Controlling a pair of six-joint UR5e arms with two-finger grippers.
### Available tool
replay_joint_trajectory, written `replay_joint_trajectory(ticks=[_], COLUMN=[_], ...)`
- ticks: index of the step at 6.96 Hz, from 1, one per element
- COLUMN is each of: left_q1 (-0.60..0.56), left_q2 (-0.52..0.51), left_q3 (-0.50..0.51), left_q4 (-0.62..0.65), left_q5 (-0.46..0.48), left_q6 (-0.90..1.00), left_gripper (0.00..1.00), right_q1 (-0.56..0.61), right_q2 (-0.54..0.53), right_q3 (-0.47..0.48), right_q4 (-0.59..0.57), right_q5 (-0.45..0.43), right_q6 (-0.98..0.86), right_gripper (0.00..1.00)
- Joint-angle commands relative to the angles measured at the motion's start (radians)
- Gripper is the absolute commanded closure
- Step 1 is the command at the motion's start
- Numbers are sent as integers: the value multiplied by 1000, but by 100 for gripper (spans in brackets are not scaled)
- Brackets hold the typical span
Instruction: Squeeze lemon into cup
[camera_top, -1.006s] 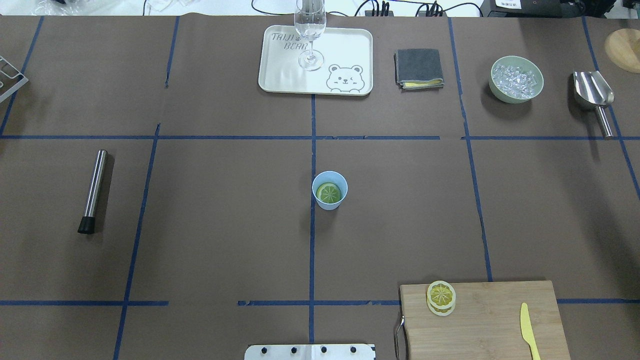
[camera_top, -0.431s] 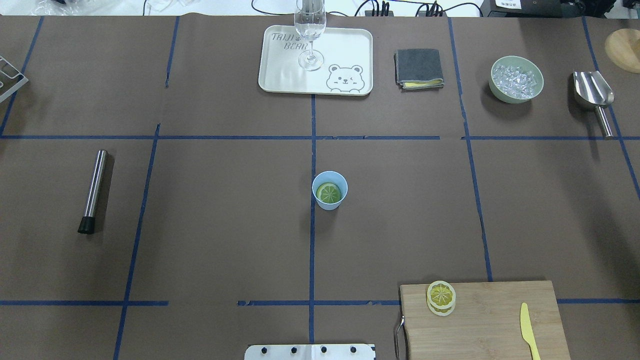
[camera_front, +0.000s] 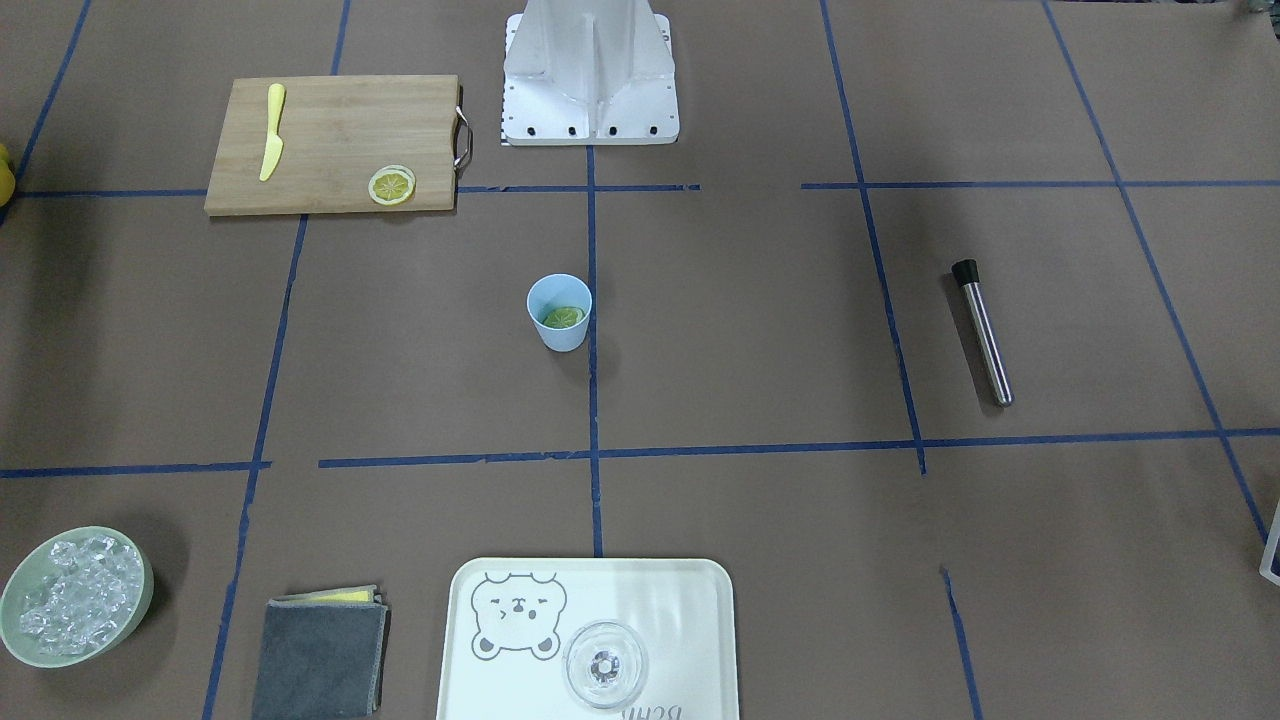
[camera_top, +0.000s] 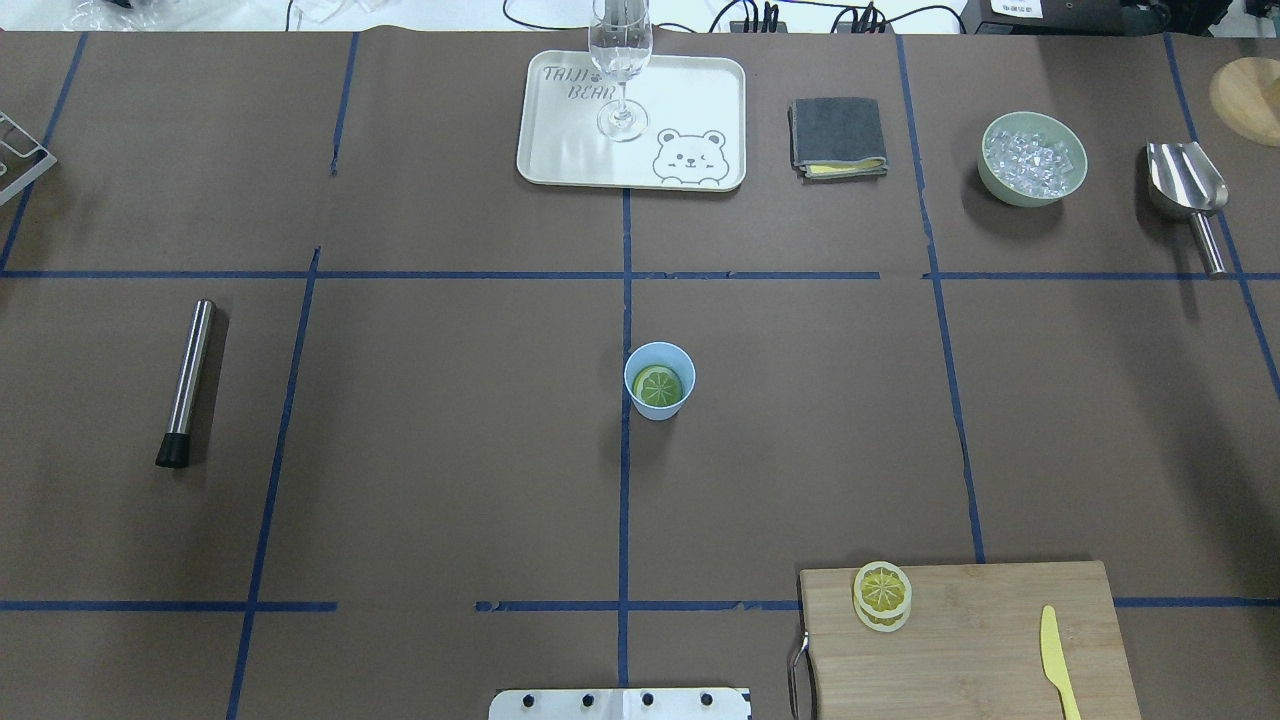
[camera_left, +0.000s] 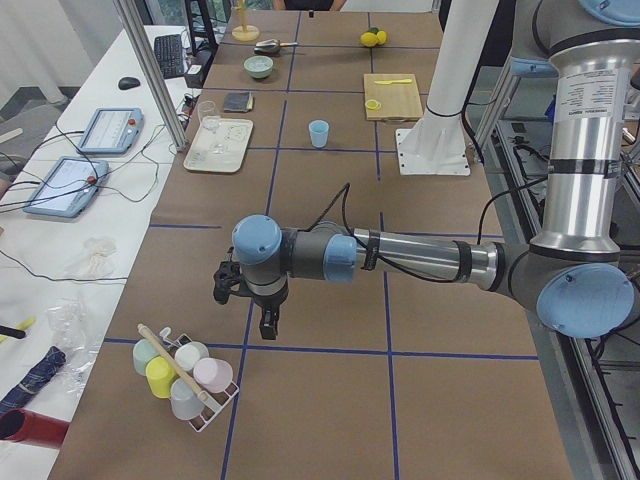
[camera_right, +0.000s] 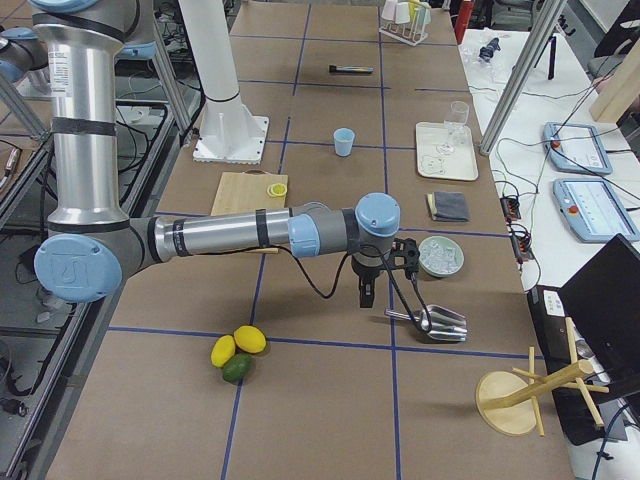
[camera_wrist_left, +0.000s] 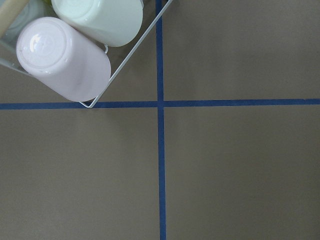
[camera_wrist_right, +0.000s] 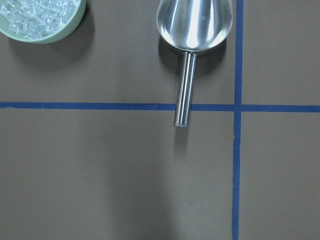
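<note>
A lime slice (camera_top: 657, 386) lies inside the cup (camera_top: 657, 411) with its segmented face up, low against the inner wall. The cup stands upright near the middle of the overhead frame, just right of the central blue tape line and well apart from everything else.

Neither of my claws is near it. My left gripper (camera_left: 270, 325) shows only in the left side view, lower left of centre, pointing down above the brown paper. I cannot tell whether its fingers are spread or closed. My left wrist camera looks straight down on a tape cross. A corner of a wire rack (camera_wrist_left: 132, 53) and an upturned pink cup (camera_wrist_left: 62, 57) sit in the upper left of that frame.

My right gripper (camera_right: 366, 292) shows in the right side view, at mid-frame and pointing down. I cannot tell its state either. My right wrist camera shows the green bowl of ice (camera_wrist_right: 50, 38) at the upper left and the steel scoop (camera_wrist_right: 195, 22) at the top centre, its handle crossing a tape line.

At the lower right of the overhead frame, a cutting board (camera_top: 990, 640) carries an orange-yellow slice (camera_top: 882, 595) and a yellow knife (camera_top: 1055, 665).
</note>
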Motion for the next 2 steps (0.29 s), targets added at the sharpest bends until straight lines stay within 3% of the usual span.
replay_joint_trajectory(ticks=[1,2], left_q1=[0,0], left_q2=[0,-2], left_q3=[-5,-9], left_q4=[0,0], left_q5=[0,0], left_q6=[0,0], left_gripper=[0,0], right_q1=[0,0], right_q2=[0,0], right_q3=[-1,2], right_q4=[0,-2], right_q5=[0,1], right_q6=[0,0], right_gripper=[0,0])
